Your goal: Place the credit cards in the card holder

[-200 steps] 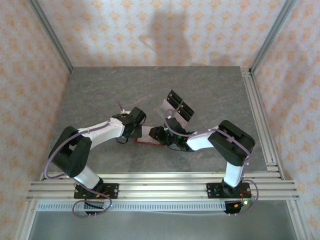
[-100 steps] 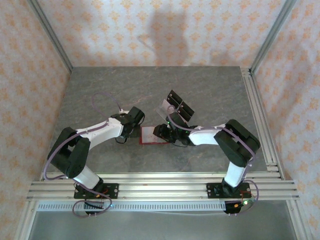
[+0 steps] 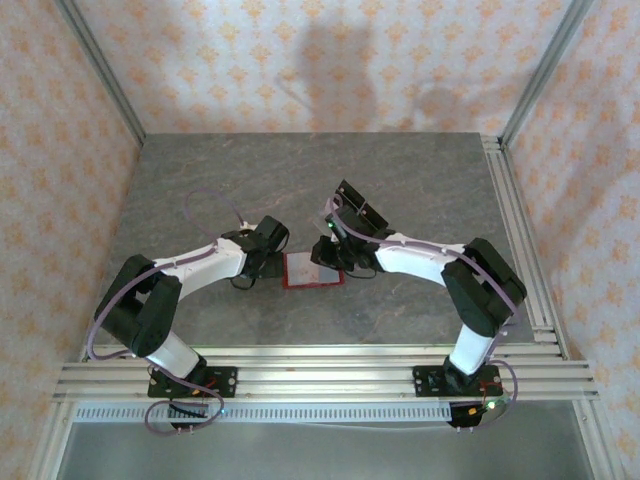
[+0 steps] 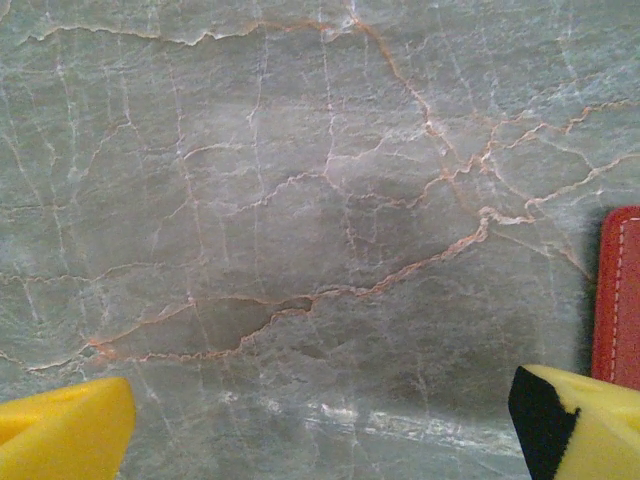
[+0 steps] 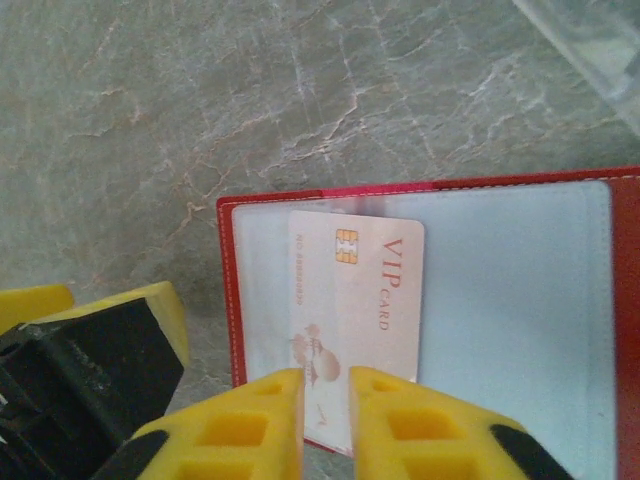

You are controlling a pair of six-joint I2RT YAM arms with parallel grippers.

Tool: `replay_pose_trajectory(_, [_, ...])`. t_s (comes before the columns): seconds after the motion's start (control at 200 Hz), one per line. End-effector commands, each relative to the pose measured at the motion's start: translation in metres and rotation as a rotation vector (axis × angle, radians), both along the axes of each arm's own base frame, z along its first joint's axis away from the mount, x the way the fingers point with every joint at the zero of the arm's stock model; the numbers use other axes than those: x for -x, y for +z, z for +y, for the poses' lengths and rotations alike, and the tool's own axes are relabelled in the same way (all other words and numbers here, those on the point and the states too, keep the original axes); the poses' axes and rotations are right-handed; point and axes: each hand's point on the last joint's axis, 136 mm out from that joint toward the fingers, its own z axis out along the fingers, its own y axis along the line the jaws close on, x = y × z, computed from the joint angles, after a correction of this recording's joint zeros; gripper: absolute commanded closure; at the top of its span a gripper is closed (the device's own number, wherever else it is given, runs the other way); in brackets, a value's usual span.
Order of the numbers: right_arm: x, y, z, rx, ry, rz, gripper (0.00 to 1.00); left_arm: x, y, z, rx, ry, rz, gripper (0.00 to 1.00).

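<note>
The card holder [image 3: 313,270], a red wallet, lies open and flat on the table between the two grippers, its pale inside [image 5: 520,300] facing up. A pinkish credit card [image 5: 355,290] marked VIP lies on the wallet's left half, its far edge under a clear sleeve. My right gripper [image 5: 325,420] hovers over the card's near edge with only a narrow slit between its jaws and nothing clamped; from above, the right gripper [image 3: 328,252] is at the wallet's far right corner. My left gripper [image 4: 320,430] is wide open over bare table, just left of the wallet's edge [image 4: 620,300].
A clear plastic rack [image 3: 358,215] holding black cards stands just behind the right gripper; its corner [image 5: 590,40] is in the right wrist view. A left fingertip [image 5: 90,360] sits close to the wallet's left rim. Aluminium rails [image 3: 520,240] border the table on the right.
The right gripper has moved a little but is still over the wallet, and its jaws have narrowed. The wallet still lies open. The left gripper has barely moved.
</note>
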Motion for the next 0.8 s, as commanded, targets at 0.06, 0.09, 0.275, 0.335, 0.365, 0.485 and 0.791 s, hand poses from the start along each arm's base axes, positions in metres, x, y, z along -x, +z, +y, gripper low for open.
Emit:
replay_pose_trajectory(0.06, [-0.003,-0.009,-0.013,0.128,0.010,0.010,0.98,0.000,-0.005,0.001,-0.008,-0.012,0.005,0.03])
replay_pose_trajectory(0.09, [-0.005,-0.009,-0.013,0.137,0.011,0.009,0.99,0.000,-0.006,0.000,-0.008,-0.013,0.005,0.03])
replay_pose_trajectory(0.275, [-0.011,-0.016,-0.012,0.191,0.025,0.015,1.00,0.000,-0.012,0.000,-0.013,-0.012,0.017,0.03])
replay_pose_trajectory(0.335, [-0.012,-0.020,-0.013,0.208,0.027,0.021,1.00,0.000,-0.013,0.000,-0.015,-0.013,0.017,0.03])
replay_pose_trajectory(0.365, [-0.012,-0.021,-0.014,0.217,0.027,0.023,1.00,0.001,-0.013,0.001,-0.016,-0.013,0.020,0.03])
replay_pose_trajectory(0.485, [-0.012,-0.028,-0.017,0.241,0.026,0.034,1.00,0.001,-0.015,0.001,-0.018,-0.014,0.021,0.03])
replay_pose_trajectory(0.791, [-0.015,-0.037,-0.013,0.254,0.040,0.048,1.00,0.001,-0.018,0.001,-0.021,-0.015,0.026,0.03])
